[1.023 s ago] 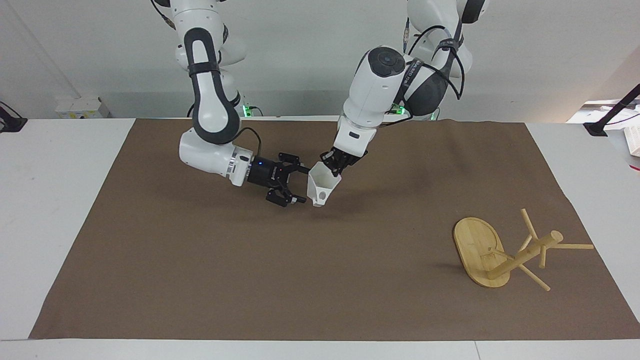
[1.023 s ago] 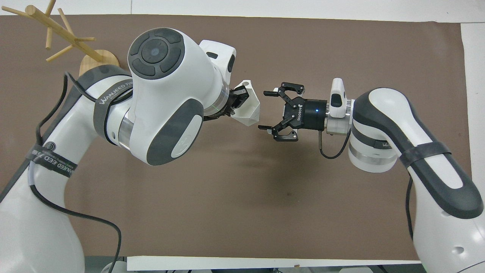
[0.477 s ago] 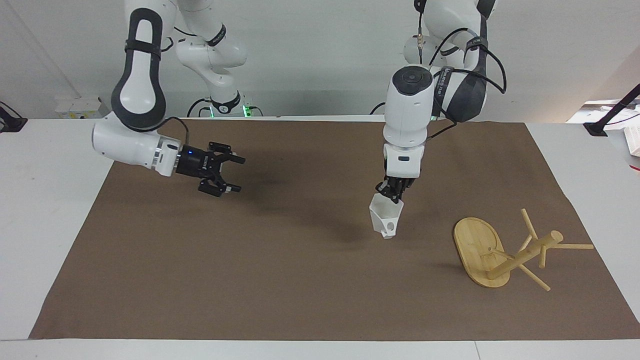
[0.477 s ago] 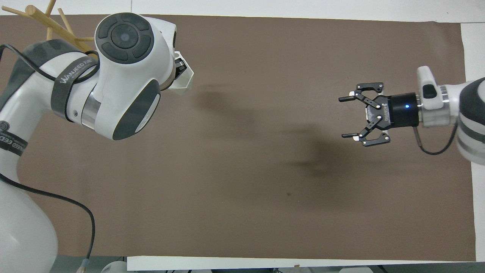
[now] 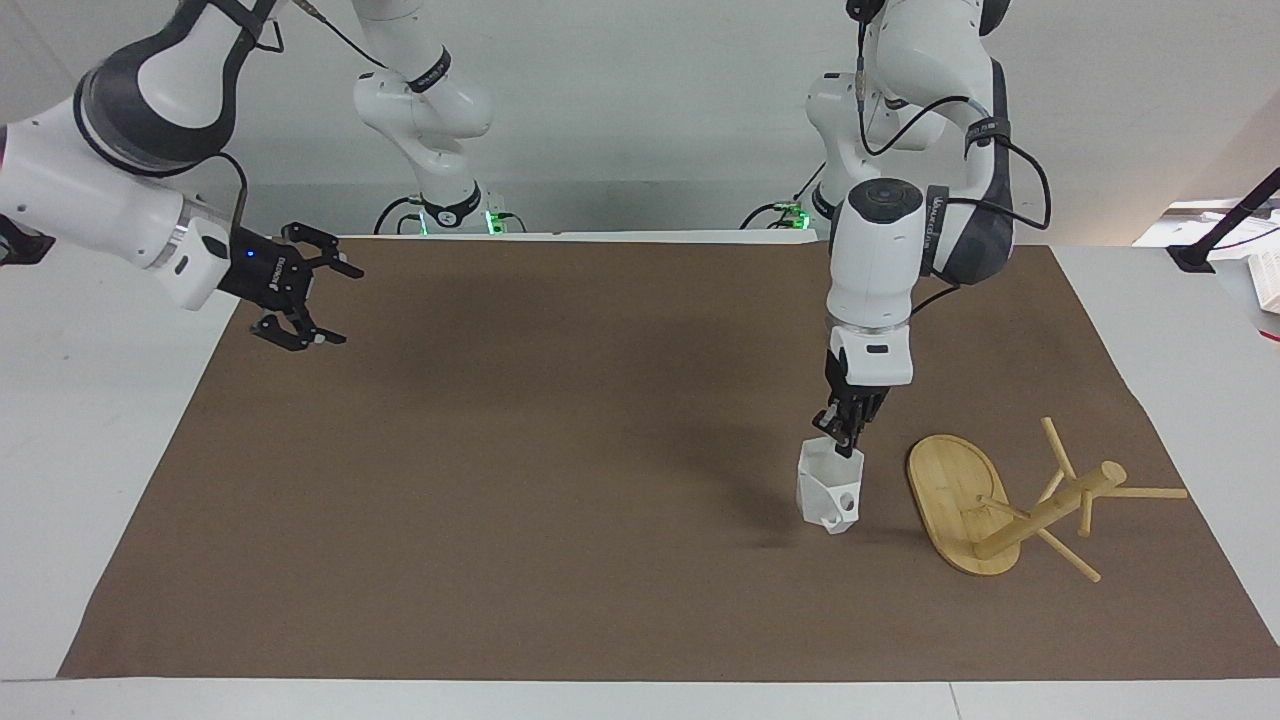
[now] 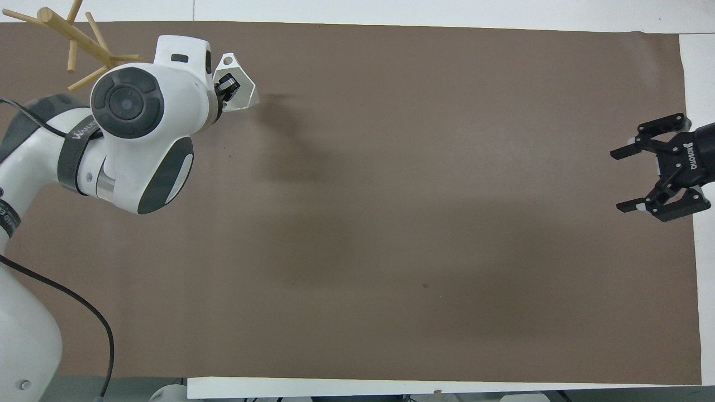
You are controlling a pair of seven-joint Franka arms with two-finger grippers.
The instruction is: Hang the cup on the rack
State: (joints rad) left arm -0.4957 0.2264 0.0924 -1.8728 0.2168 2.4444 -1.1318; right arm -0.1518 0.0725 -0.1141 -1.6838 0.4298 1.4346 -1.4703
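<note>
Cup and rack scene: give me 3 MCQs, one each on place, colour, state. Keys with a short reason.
1. Where is the cup?
A. hung on a peg
B. beside the rack's base, in the left gripper
C. under the right gripper

2. What colour is the mat under everything?
A. brown
B. green
C. blue

3. How does the rack stand?
A. tipped over
B. held aloft
C. upright, post rising from its base

B: the left gripper pinches the cup's rim.
A: brown sheet covers the table.
C: its oval base lies flat. The right gripper waits open.
</note>
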